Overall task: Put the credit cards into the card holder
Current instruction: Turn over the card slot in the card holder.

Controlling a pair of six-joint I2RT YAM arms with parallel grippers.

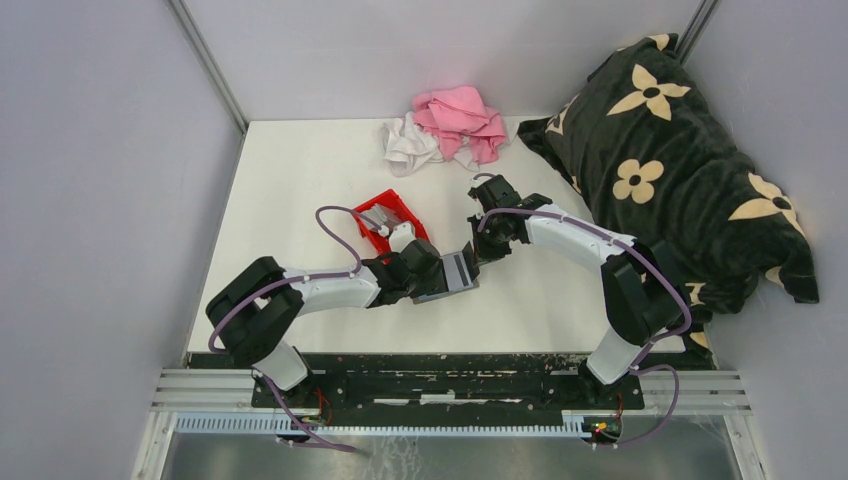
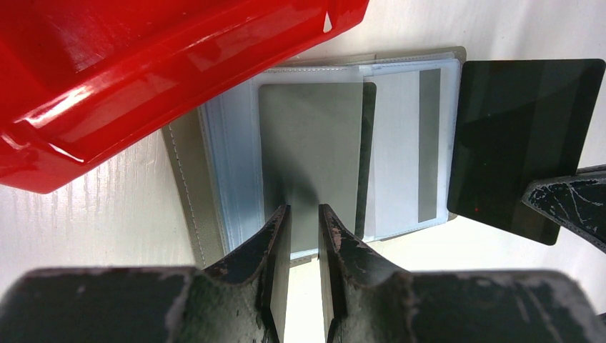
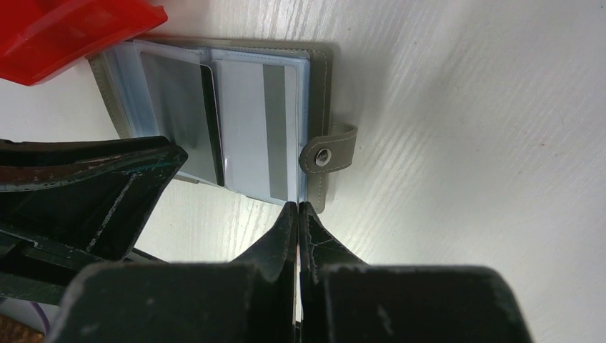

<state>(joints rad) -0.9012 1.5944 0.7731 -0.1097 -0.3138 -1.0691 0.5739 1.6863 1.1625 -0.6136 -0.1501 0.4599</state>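
The card holder (image 1: 458, 272) lies open on the white table, its clear sleeves (image 2: 396, 143) facing up and its snap tab (image 3: 325, 156) on the right. A grey credit card (image 2: 307, 143) lies flat on its left page. My left gripper (image 2: 304, 211) rests its fingertips (image 2: 280, 227) over that card's near edge, with a narrow empty gap between the jaws. My right gripper (image 3: 298, 206) is shut at the holder's near right edge. It holds a second credit card (image 2: 529, 143) upright by one corner, dark in the left wrist view and only edge-on in the right wrist view.
A red plastic bin (image 1: 385, 215) stands just left of and behind the holder, and its rim (image 2: 143, 78) overhangs the holder's far left corner. Pink and white cloths (image 1: 450, 125) lie at the back. A black flowered pillow (image 1: 660, 150) fills the right side.
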